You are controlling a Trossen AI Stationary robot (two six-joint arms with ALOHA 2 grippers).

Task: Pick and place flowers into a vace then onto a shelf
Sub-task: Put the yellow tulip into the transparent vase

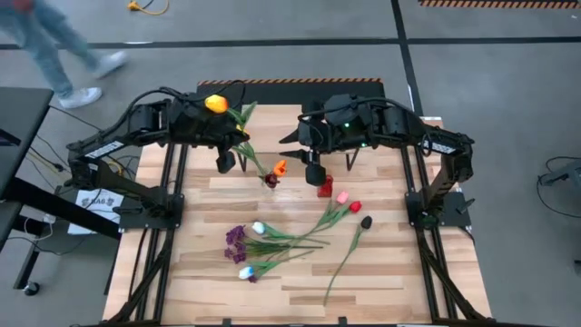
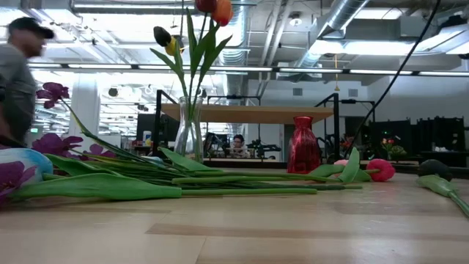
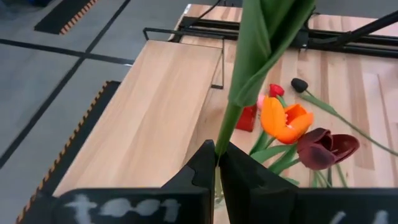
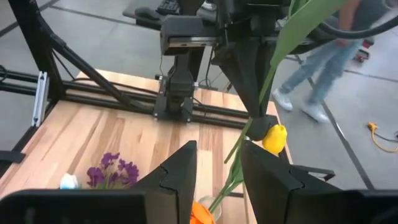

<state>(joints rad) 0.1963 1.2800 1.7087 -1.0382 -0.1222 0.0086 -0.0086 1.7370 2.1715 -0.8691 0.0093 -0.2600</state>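
While left tool (image 3: 217, 163) grips a yellow tulip (image 1: 215, 103) stem, right tool (image 4: 219, 163) parted, empty.

- Left bare: near edge of the worktop (image 1: 300, 295), open to any approach.
- Blocked mid-worktop by scattered flowers (image 1: 290, 238).
- Crowded at the glass vase (image 2: 188, 133) by both arms, red vase (image 1: 325, 188) beside.

White handwritten lettering can be seen on the gripper in the left wrist view. A white sheet (image 1: 98, 199) at the left edge of the high view bears dark print, too small to make out.
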